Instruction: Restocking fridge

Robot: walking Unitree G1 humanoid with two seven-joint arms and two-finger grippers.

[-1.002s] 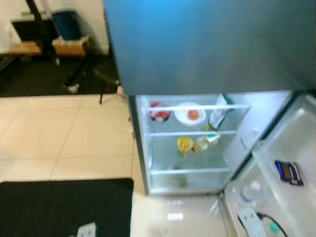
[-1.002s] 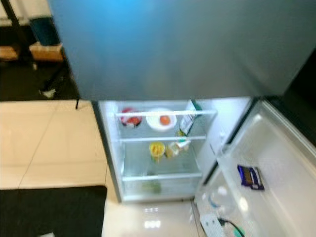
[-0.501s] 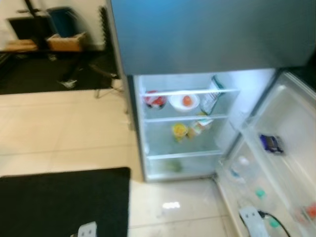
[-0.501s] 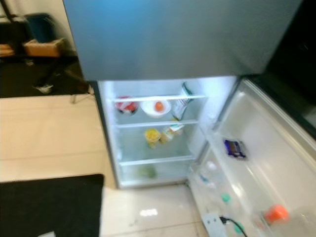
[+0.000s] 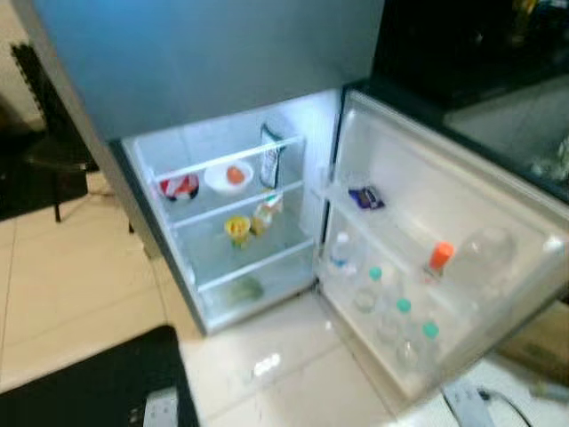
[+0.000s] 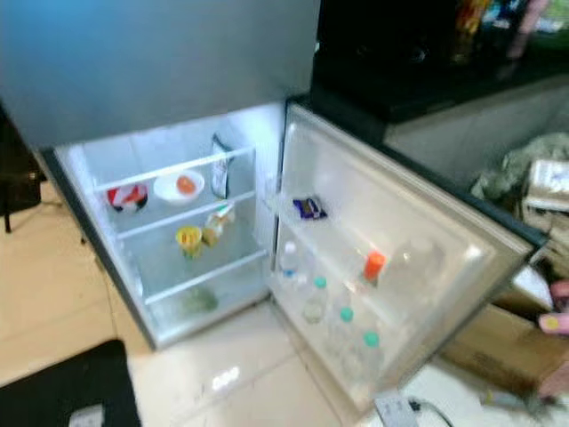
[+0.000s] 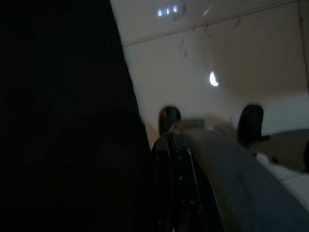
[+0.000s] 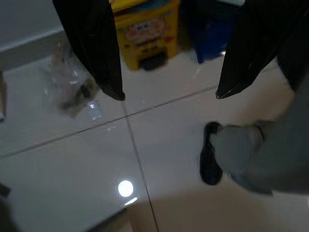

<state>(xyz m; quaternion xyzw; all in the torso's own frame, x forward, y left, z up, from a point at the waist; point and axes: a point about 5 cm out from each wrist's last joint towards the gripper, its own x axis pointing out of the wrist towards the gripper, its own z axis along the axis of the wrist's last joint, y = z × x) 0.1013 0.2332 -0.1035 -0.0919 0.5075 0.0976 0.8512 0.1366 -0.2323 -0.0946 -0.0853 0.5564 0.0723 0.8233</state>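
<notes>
The fridge (image 5: 133,178) stands with its lower door (image 5: 444,200) swung wide and its inside lit. Its top shelf carries a red bowl (image 5: 180,187), a white bowl (image 5: 228,176) with something orange in it, and a tall carton (image 5: 270,157). One shelf down are a yellow cup (image 5: 236,229) and a small carton (image 5: 264,213); something green (image 5: 246,289) lies at the bottom. The door racks hold a blue packet (image 5: 366,198), an orange-capped bottle (image 5: 440,257) and several teal-capped bottles (image 5: 402,307). My right gripper (image 8: 170,94) hangs open over floor tiles, holding nothing. The left wrist view is dark.
A black mat (image 5: 89,382) lies on the tiles left of the fridge. A cardboard box (image 6: 507,347) and some pink items (image 6: 556,320) are at the right, with a dark counter (image 6: 427,80) behind. The right wrist view shows a yellow container (image 8: 145,29) and a black wheel of my base.
The head view has swung right, so the fridge sits further left and the whole door, the counter and the box show. Nothing inside the fridge has moved.
</notes>
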